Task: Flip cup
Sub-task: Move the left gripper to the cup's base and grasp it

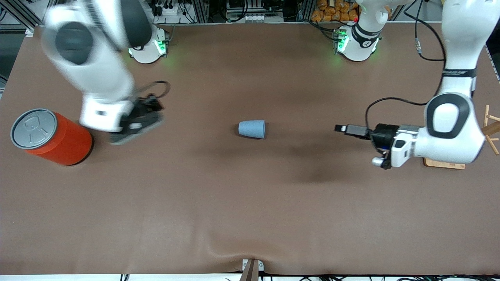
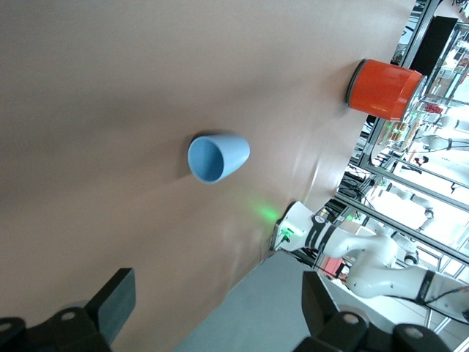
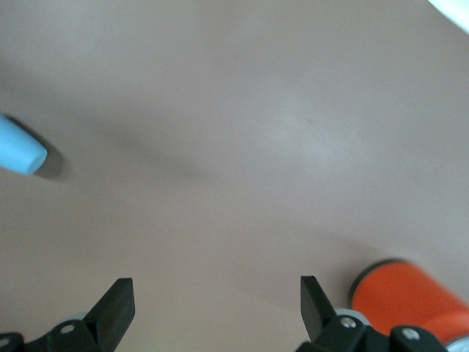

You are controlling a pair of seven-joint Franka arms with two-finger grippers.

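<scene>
The cup point(image 1: 252, 128) lies on its side near the middle of the brown worktop point(image 1: 250, 203), touching nothing else, with its open mouth turned toward the left arm's end and its narrow closed base toward the right arm's end. In the left wrist view the cup point(image 2: 218, 157) shows its darker blue inside. The left tool point(image 1: 340, 128) hangs well above the worktop toward the left arm's end, higher than the cup and well apart from it, pointing at the cup's mouth; its fingers point(image 2: 117, 301) are spread wide and hold nothing. The right tool point(image 1: 133, 130) is over the worktop near the right arm's end, between the cup and an orange can point(image 1: 54, 136) with a grey lid; its fingers point(image 3: 117, 304) are likewise spread wide and empty. The can stands upright on the worktop, close beside the right tool. A wooden stand point(image 1: 490, 128) sits at the left arm's end, partly hidden by that arm.
</scene>
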